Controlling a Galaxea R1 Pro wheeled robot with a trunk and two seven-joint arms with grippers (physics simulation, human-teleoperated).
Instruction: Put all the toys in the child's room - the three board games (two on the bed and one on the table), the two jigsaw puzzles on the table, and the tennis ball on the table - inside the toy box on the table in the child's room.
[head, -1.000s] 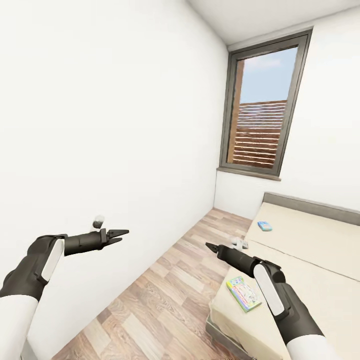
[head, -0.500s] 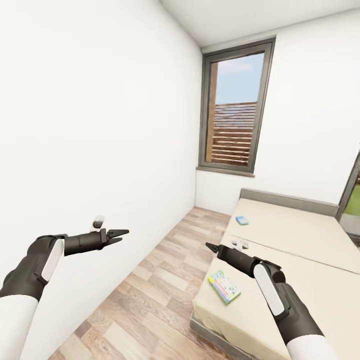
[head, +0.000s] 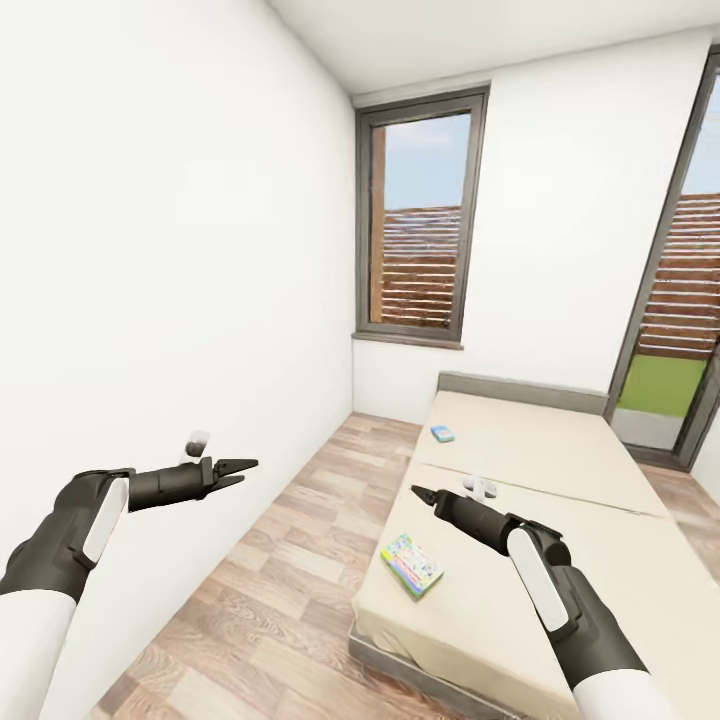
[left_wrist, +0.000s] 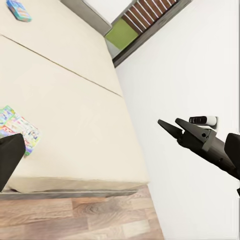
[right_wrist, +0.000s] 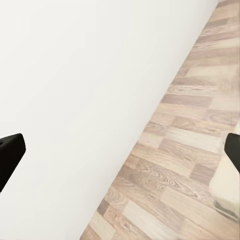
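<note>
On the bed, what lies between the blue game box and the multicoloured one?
In the head view, nothing lies on the mattress between the blue game box and the multicoloured one.

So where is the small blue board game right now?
In the head view the small blue board game lies on the bed, on its left side near the headboard, below the window.
</note>
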